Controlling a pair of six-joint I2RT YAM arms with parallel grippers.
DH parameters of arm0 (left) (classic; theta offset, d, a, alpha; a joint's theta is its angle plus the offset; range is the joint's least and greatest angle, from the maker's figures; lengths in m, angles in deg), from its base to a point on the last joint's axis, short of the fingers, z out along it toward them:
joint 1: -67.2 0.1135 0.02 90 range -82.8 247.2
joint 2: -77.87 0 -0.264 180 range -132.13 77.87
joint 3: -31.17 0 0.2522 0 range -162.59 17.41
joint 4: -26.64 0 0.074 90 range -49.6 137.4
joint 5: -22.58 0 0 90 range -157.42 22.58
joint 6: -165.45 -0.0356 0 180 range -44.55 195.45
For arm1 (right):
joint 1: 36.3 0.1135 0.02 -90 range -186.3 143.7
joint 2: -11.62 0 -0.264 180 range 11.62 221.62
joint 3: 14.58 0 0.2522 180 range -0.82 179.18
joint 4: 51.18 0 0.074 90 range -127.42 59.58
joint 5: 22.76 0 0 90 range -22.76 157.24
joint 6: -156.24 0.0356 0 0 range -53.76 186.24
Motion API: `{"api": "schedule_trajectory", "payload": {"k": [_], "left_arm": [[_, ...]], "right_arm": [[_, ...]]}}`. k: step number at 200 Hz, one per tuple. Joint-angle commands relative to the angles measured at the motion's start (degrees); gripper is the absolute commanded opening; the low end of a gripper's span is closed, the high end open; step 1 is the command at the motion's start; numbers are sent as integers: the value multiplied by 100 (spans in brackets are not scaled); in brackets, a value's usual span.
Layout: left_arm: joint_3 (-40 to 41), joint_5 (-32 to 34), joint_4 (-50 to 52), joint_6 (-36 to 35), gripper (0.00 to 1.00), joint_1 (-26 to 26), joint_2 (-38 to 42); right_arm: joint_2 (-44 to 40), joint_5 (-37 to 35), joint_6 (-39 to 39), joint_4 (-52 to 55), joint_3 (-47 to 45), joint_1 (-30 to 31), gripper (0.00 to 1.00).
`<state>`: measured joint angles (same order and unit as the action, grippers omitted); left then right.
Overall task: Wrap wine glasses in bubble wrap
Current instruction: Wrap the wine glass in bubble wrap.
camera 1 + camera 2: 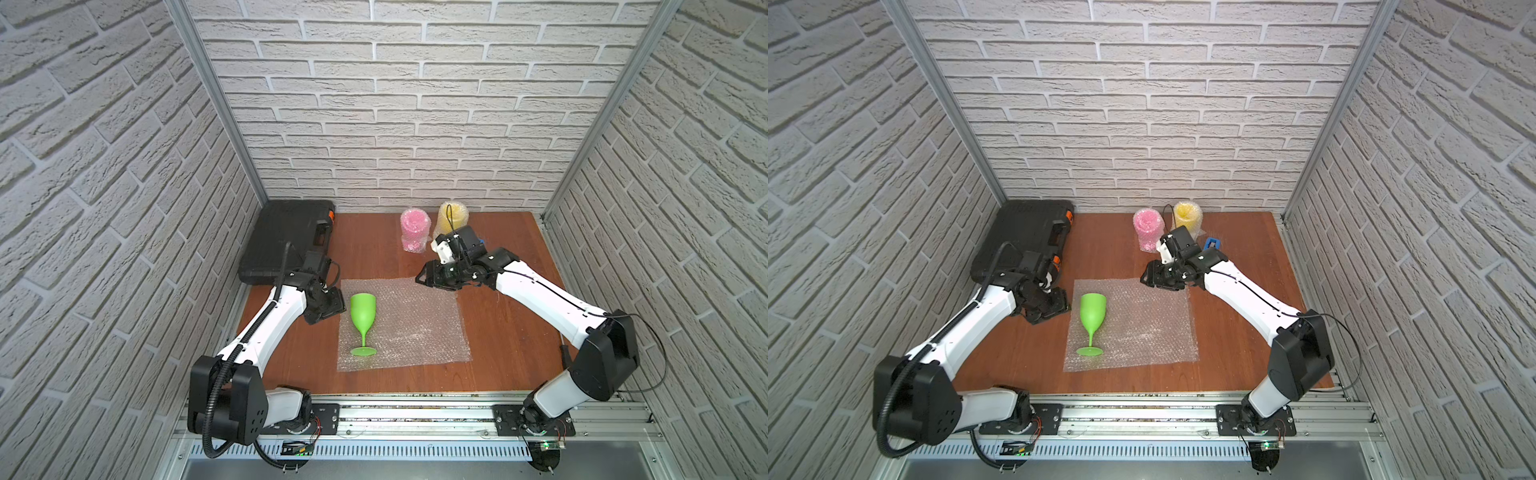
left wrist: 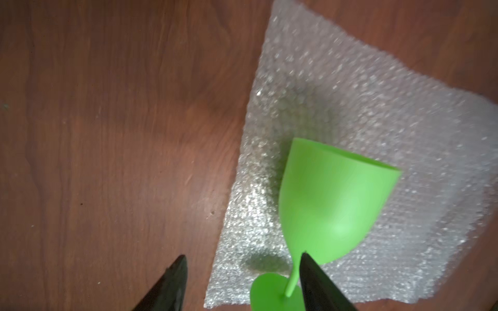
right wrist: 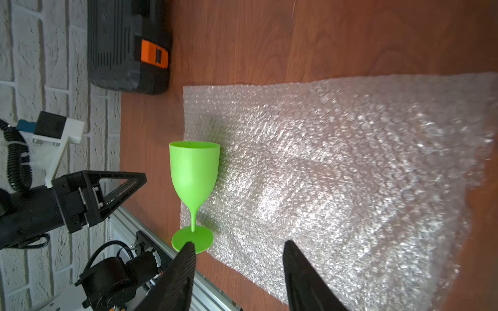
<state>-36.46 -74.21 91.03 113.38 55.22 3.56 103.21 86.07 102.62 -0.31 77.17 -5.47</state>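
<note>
Wooden table (image 1: 505,332) bearing a flat bubble wrap sheet (image 1: 415,328) at its centre. The green goblet (image 1: 363,311) lies on its side on the sheet, along the sheet's left edge. Its foot points toward the front rail (image 1: 415,409) and its mouth toward the back wall (image 1: 415,124) (the goblet's surface is bare, not yet wrapped).

The left gripper (image 2: 242,258) hangs just beside the bowl, off the sheet's left edge. Its fingers (image 2: 175,280) stand apart with nothing clamped between them, and the right wrist view shows a gap between gripper and goblet.

The right gripper (image 3: 239,244) is poised over the sheet's back edge near the right corner. Its fingers (image 3: 301,280) are likewise spread and empty; they do not touch the sheet.

Behind it stand the pink goblet (image 1: 414,230) and the yellow goblet (image 1: 457,216), each upright and swathed in its own bubble wrap, just beside one another near the back wall. A black tool case (image 1: 286,237) occupies the back left corner. A blue tape dispenser (image 1: 1212,242) shows in a top view beside the right wrist.
</note>
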Motion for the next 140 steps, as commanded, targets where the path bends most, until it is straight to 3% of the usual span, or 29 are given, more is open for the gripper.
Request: {"api": "schedule_trajectory", "payload": {"k": [1,31,104,140], "left_arm": [[457,-446,-316,-228,59,137,-170],[852,-690,-934,-307,54,236,-576],[699,-771,-1353,-749,41,258,-1437],[645,-1088,-1512,-855,23,259,-1569]], "right_arm": [[183,199,-79,91,113,198,52],[367,248,-46,95,170,334,50],[629,318,0,122,289,512,49],[719,306,-2,166,325,556,48]]}}
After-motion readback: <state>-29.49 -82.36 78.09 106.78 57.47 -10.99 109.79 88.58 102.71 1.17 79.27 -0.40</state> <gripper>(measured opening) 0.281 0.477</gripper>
